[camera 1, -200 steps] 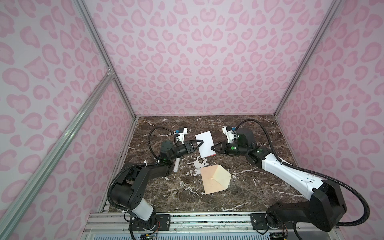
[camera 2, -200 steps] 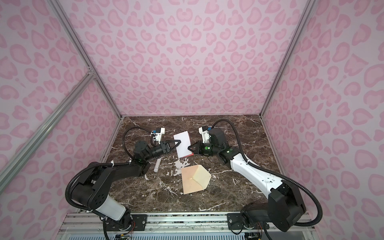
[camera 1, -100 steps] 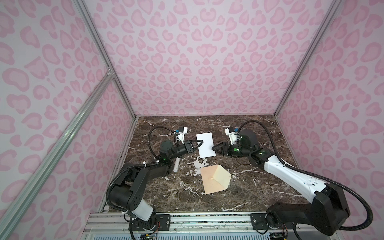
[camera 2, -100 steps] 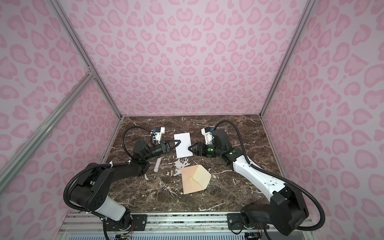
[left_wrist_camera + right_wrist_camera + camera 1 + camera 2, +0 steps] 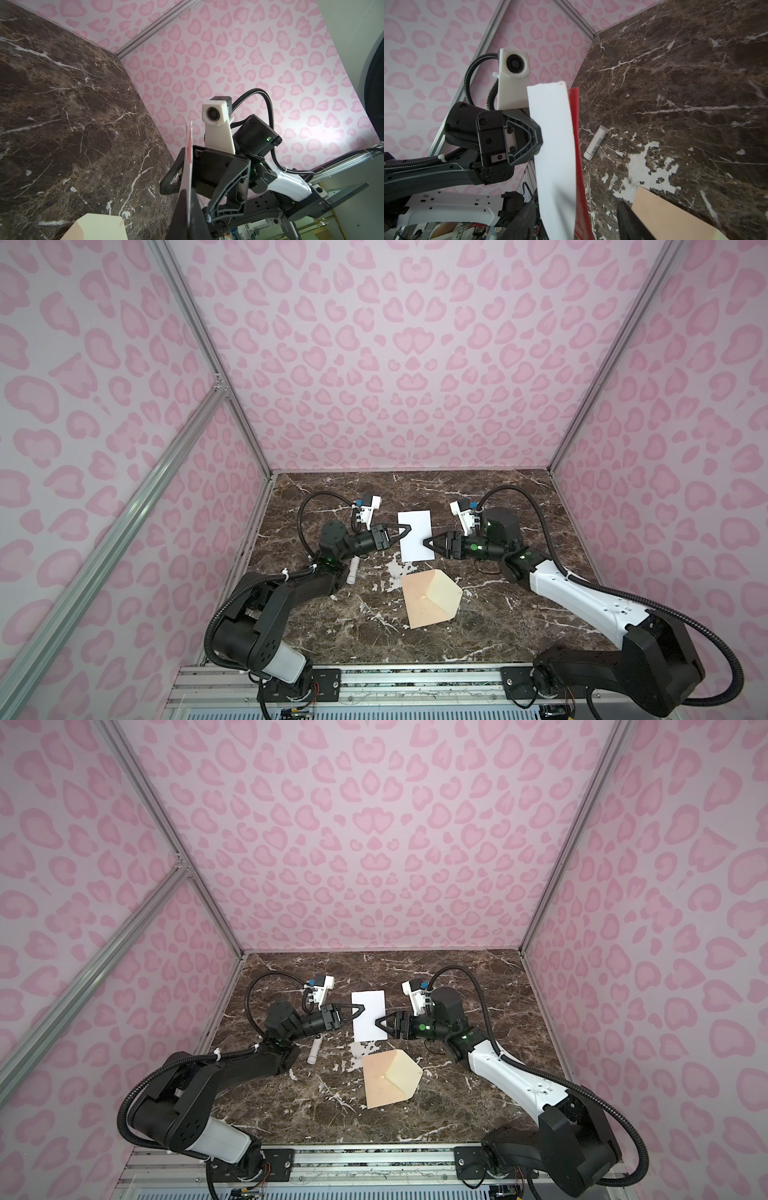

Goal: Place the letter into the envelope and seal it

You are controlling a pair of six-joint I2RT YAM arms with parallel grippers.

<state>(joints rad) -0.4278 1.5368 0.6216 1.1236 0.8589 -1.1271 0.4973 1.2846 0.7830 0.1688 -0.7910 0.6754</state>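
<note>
The letter (image 5: 414,536) (image 5: 368,1015) hangs above the marble table between both arms, white face up. My left gripper (image 5: 408,529) (image 5: 362,1009) is shut on its left edge; in the left wrist view the letter (image 5: 187,170) shows edge-on between the black fingers (image 5: 180,216). My right gripper (image 5: 427,541) (image 5: 378,1021) (image 5: 577,226) is open, its jaws standing wide on either side of the letter (image 5: 554,145) without touching it. The peach envelope (image 5: 430,597) (image 5: 390,1078) (image 5: 670,218) lies flat on the table in front of them, flap open.
A white glue stick (image 5: 353,571) (image 5: 314,1051) (image 5: 595,142) lies on the table under the left arm. Pink patterned walls enclose the table on three sides. White scuff patches mark the marble (image 5: 399,568) between letter and envelope.
The right gripper has opened and let go of the letter. The left gripper has closed on the letter's other edge. The letter has shifted slightly toward the front and turned straighter.
</note>
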